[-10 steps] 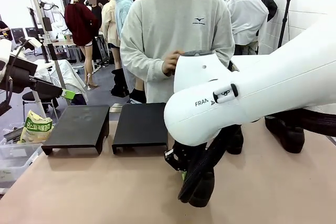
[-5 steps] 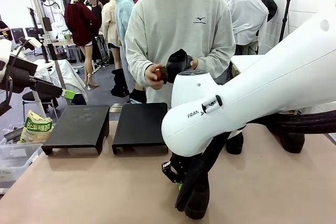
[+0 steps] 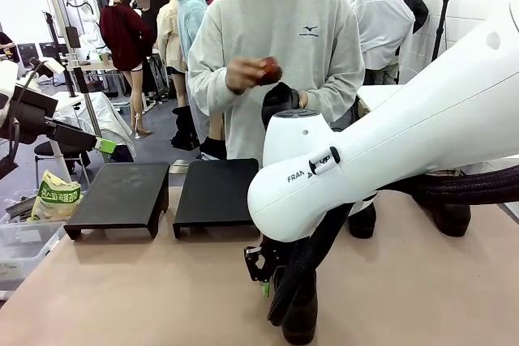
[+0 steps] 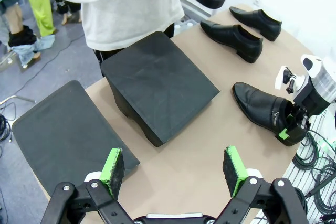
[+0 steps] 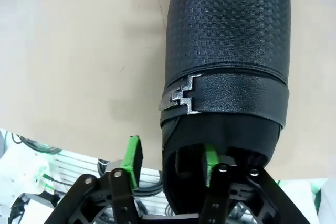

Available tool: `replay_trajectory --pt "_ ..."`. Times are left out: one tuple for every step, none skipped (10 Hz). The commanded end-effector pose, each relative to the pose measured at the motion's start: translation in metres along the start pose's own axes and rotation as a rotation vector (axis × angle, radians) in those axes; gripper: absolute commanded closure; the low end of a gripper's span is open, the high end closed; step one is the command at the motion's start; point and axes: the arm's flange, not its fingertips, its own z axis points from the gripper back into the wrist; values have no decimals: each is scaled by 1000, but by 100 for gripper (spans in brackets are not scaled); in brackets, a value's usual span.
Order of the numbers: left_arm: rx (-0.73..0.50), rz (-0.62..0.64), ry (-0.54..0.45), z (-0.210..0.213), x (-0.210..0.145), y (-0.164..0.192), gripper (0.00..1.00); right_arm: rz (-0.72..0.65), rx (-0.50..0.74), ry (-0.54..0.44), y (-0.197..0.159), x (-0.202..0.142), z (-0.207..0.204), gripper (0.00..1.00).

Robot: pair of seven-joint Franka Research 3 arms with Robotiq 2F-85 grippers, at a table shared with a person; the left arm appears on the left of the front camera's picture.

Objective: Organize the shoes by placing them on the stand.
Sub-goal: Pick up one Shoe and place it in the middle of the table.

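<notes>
A black shoe [image 5: 228, 51] with a silver buckle lies on the tan table [image 3: 162, 297] near my edge, also seen as the shoe [image 3: 300, 313] under my right arm. My right gripper [image 5: 172, 160] straddles its heel wall, one green pad inside the opening and the other standing clear outside. Two more shoes [image 4: 233, 38] [image 4: 257, 19] lie at the far right. The person holds another shoe [image 3: 280, 99] at chest height. Two black stands [image 3: 122, 196] [image 3: 217, 192] sit bare. My left gripper [image 4: 173, 169] hovers open high above the stands.
The person stands at the far edge, one hand raised with a small reddish thing [image 3: 268, 70]. A clear bin with a printed bag [image 3: 55, 198] sits off the table's left side. Cables hang past the near edge [image 4: 315, 150].
My right gripper carried the shoe down toward my edge, set it on the table, and its jaws spread off the heel. The person lifted a shoe to chest height and raised the other hand.
</notes>
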Motion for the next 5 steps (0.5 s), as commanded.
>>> replay_trajectory --pt "-13 7 -8 0 -1 2 2 8 26 6 2 -3 6 0" --pt "-13 7 -8 0 -1 2 2 21 37 -8 4 -7 11 0" --pt "-13 7 -8 0 -1 2 2 28 47 -17 4 -10 15 0" --pt "-13 7 -8 0 -1 2 2 25 53 -19 2 -9 16 0" --pt "-13 7 -8 0 -1 2 2 19 48 2 2 -8 17 0"
